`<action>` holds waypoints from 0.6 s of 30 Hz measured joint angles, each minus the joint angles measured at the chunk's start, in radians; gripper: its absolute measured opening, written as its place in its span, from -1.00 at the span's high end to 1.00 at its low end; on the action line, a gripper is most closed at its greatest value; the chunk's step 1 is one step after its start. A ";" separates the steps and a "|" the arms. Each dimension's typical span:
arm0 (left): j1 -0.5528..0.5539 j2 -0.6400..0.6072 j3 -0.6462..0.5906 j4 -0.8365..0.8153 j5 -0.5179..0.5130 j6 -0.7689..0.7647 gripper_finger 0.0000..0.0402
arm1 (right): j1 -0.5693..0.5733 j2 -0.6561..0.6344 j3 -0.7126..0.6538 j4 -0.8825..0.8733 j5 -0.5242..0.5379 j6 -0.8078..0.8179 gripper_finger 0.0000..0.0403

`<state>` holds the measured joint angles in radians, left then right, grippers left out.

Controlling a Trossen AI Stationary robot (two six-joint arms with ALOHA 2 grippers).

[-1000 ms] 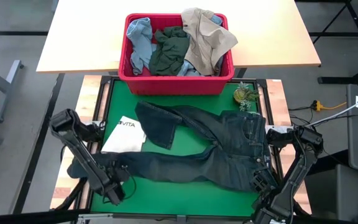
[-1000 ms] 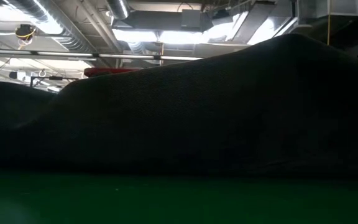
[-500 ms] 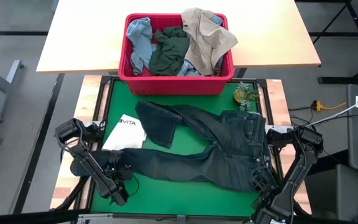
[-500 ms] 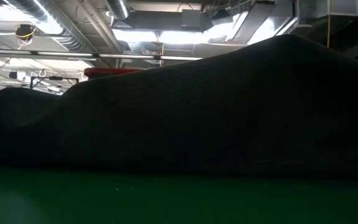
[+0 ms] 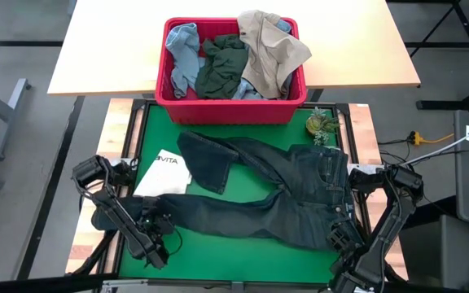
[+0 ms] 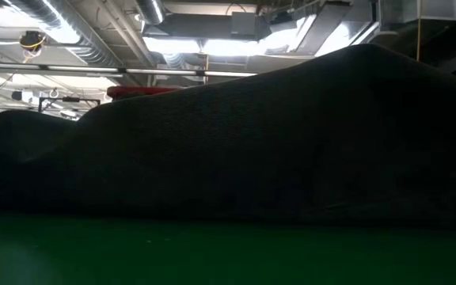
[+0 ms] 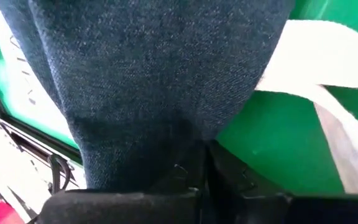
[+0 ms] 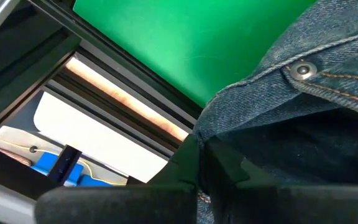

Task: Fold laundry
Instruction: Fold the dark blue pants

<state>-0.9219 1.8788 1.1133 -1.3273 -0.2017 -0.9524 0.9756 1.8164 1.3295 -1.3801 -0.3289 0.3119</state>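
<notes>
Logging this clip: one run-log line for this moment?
left end effector: shut on jeans leg | right end effector: shut on waistband

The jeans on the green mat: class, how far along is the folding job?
Done: nothing is folded yet. In hand: the jeans lie spread out, the left gripper shut on a leg end and the right gripper shut on the waistband. Left: folding them, then the clothes heaped in the red basket.

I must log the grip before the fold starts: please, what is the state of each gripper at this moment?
Left gripper: shut on the jeans, at the leg end.
Right gripper: shut on the jeans, at the waistband.
</notes>
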 joint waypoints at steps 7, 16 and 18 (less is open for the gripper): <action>0.018 -0.080 0.052 -0.067 0.082 0.018 0.99 | -0.001 0.000 0.000 -0.002 0.002 0.000 0.93; 0.020 -0.277 0.209 -0.166 0.111 -0.089 1.00 | -0.001 0.000 0.000 -0.019 -0.012 0.009 0.93; 0.016 -0.315 0.240 -0.224 0.098 -0.141 1.00 | -0.002 -0.008 -0.001 -0.027 -0.019 0.027 0.93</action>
<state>-0.9058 1.5635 1.3532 -1.5514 -0.1034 -1.0936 0.9741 1.8083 1.3288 -1.4075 -0.3475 0.3392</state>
